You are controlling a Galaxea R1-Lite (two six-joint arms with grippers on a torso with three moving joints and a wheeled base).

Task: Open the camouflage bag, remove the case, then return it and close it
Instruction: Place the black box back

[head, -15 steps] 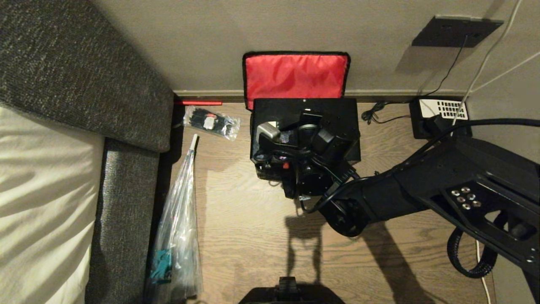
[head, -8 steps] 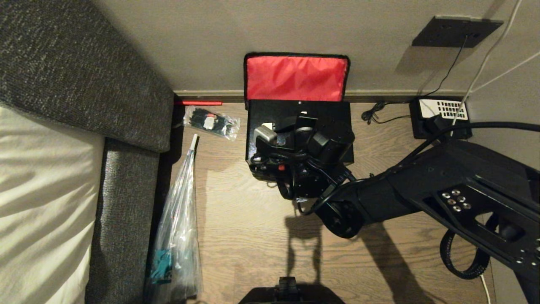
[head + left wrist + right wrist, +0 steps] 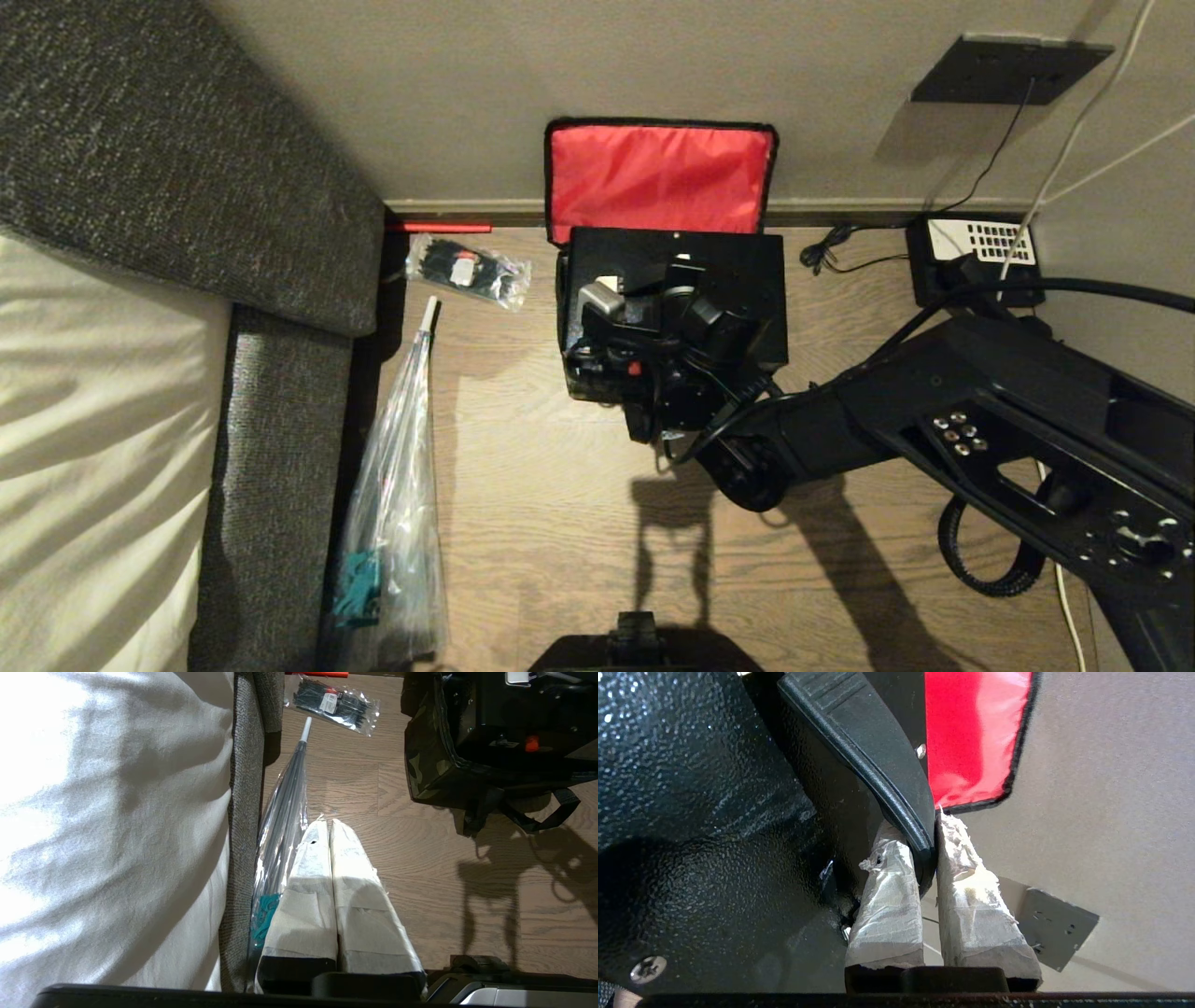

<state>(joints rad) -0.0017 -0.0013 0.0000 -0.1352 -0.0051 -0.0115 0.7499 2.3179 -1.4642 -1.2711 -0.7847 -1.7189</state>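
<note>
Nearest the robot, bare wood-grain floor (image 3: 560, 523) carries the arm's long shadows. Along the floor's left side lies a folded clear plastic umbrella (image 3: 392, 523), beside a coarse grey woven sofa edge (image 3: 271, 467) with smooth white bedding (image 3: 93, 420) over it. The left end effector (image 3: 332, 828) hangs parked over this stretch, its tape-wrapped fingers pressed together on nothing.

Farther on, against the wall, stands the boxy camouflage bag (image 3: 425, 765), soft fabric with black straps, its lid thrown back so the matte red lining (image 3: 658, 177) leans on the wall. The case (image 3: 728, 280), flat, black, rectangular and pebbled, sits over the bag's mouth, hiding the interior. The right end effector (image 3: 924, 840) is clamped on the case's smooth black handle (image 3: 859, 732), its frayed, taped fingers nearly together around the strip.

Judged from this, the opening is done and the case is held at the mouth; it is on its way back in. Seating it and shutting the lid remain.

Beyond, a small packet of black ties (image 3: 470, 271) lies by the skirting, and a black telephone (image 3: 976, 257) sits to the right.
</note>
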